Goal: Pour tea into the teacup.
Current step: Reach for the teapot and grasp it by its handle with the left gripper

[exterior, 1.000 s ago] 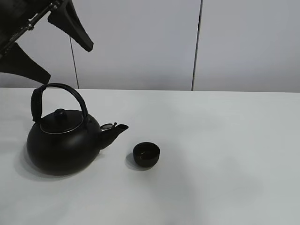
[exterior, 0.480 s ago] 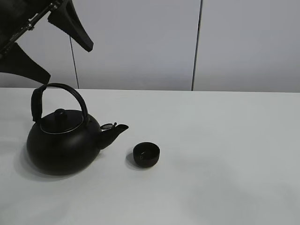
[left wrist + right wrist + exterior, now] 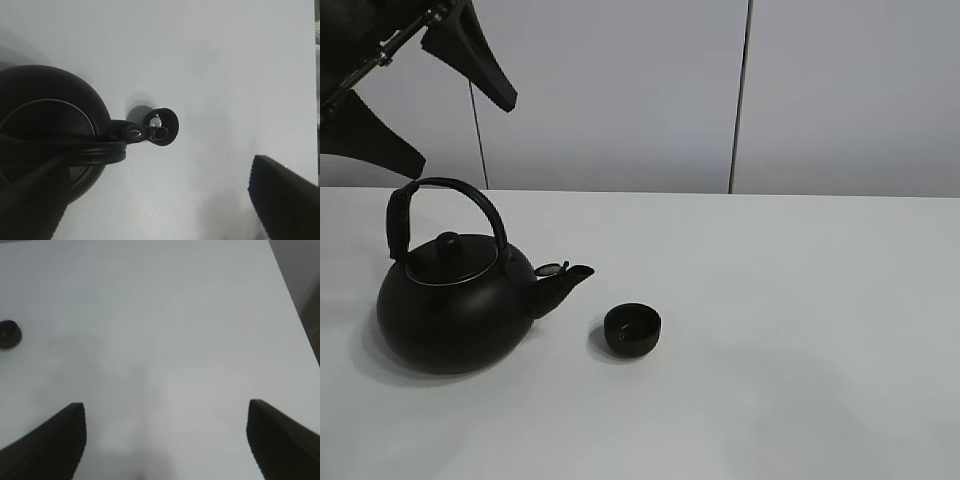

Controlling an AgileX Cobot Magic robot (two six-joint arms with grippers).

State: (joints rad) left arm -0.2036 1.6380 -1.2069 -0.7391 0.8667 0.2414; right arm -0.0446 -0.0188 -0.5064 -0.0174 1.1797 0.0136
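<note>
On the white counter [image 3: 800, 300] the big black teapot [image 3: 450, 310] stands upright. The left pincer [image 3: 463, 135] hangs high over its handle, spread wide (holding nothing). The right pincer [image 3: 165, 440], also wide, is well apart from the teacup [image 3: 632, 330], which sits just beside the spout, below the left pincer. Nothing has visibly moved since half a second ago
</note>
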